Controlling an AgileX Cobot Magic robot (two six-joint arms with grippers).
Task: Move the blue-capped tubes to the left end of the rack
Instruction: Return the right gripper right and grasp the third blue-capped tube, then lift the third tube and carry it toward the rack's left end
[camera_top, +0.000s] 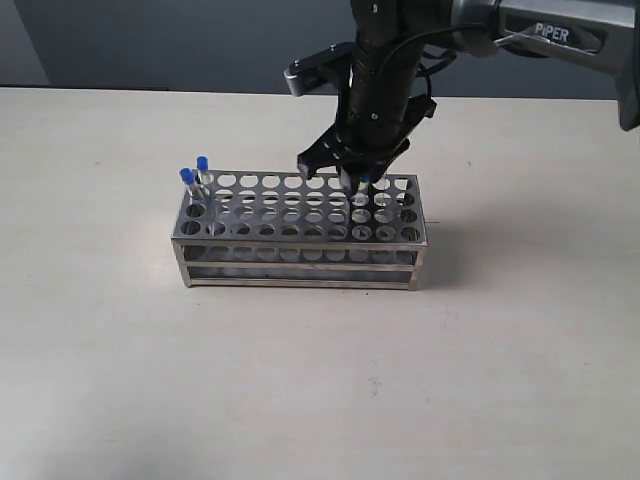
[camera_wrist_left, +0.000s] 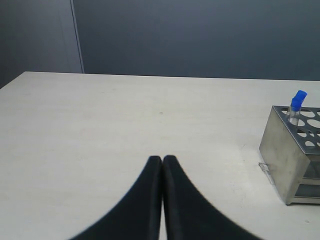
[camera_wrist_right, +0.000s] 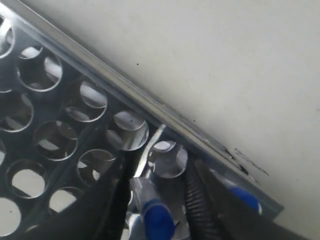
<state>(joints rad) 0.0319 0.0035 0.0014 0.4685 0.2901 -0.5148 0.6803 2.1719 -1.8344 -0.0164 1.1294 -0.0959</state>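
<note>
The silver rack (camera_top: 300, 245) stands mid-table. Two blue-capped tubes (camera_top: 187, 178) (camera_top: 202, 165) stand upright in holes at its left end. One of them (camera_wrist_left: 297, 102) shows above the rack's end wall (camera_wrist_left: 287, 155) in the left wrist view. My right gripper (camera_top: 352, 180) hangs low over the rack's right part. In the right wrist view its open fingers (camera_wrist_right: 197, 200) straddle a third blue-capped tube (camera_wrist_right: 156, 215) still seated in the rack (camera_wrist_right: 60, 100), with a small gap on one side. A fourth blue cap (camera_wrist_right: 245, 196) sits just outside one finger. My left gripper (camera_wrist_left: 162, 160) is shut and empty above bare table, left of the rack.
The pale tabletop (camera_top: 120, 380) surrounds the rack on all sides. A dark wall (camera_wrist_left: 200, 35) runs behind the table's far edge. The right arm (camera_top: 390, 60) leans in from the upper right, over the rack's back rows.
</note>
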